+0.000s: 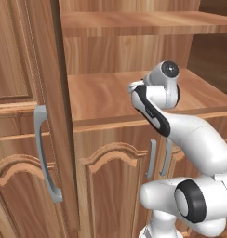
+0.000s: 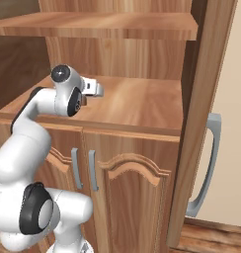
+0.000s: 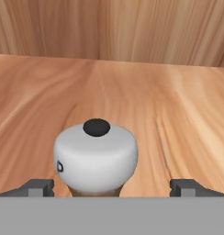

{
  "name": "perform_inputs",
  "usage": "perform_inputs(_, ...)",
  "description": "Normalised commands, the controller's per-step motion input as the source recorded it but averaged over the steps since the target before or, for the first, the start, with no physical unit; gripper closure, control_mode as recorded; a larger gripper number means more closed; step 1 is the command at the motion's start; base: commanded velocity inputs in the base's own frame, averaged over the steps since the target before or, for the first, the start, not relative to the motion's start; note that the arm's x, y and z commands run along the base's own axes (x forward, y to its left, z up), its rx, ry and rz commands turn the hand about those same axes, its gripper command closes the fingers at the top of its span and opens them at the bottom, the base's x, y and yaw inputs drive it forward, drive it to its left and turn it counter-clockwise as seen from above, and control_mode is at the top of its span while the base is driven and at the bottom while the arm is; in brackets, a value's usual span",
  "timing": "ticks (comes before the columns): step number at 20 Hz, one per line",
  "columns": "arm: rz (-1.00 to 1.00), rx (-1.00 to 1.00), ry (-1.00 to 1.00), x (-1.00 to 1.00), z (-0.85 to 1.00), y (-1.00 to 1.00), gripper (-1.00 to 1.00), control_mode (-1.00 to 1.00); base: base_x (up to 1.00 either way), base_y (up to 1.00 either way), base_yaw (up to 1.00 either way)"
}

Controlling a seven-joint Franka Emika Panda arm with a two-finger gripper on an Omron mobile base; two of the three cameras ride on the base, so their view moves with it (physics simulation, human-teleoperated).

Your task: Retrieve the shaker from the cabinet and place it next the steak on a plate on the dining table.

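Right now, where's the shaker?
In the hand view the shaker stands upright on the cabinet shelf, between the open gripper's fingertips.

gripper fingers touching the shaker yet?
Apart. The hand view shows the shaker between the open gripper fingertips, with bare shelf visible on each side.

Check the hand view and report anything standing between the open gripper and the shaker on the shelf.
Nothing visible does. In the hand view the shaker stands upright on the cabinet shelf, between the two fingertips of the open gripper, with bare gaps on both sides of it. Only bare wood lies around it.
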Motion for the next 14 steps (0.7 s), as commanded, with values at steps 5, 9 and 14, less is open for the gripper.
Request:
perform_inputs(5, 0.0, 0.0, 0.0, 0.0, 0.0, 0.02, 1.0, -1.0, 0.0, 0.0, 0.0)
perform_inputs(9, 0.0, 0.0, 0.0, 0.0, 0.0, 0.0, 1.0, -1.0, 0.0, 0.0, 0.0)
perform_inputs(14, 0.0, 0.0, 0.0, -0.16, -0.02, 0.0, 1.0, -1.0, 0.0, 0.0, 0.0)
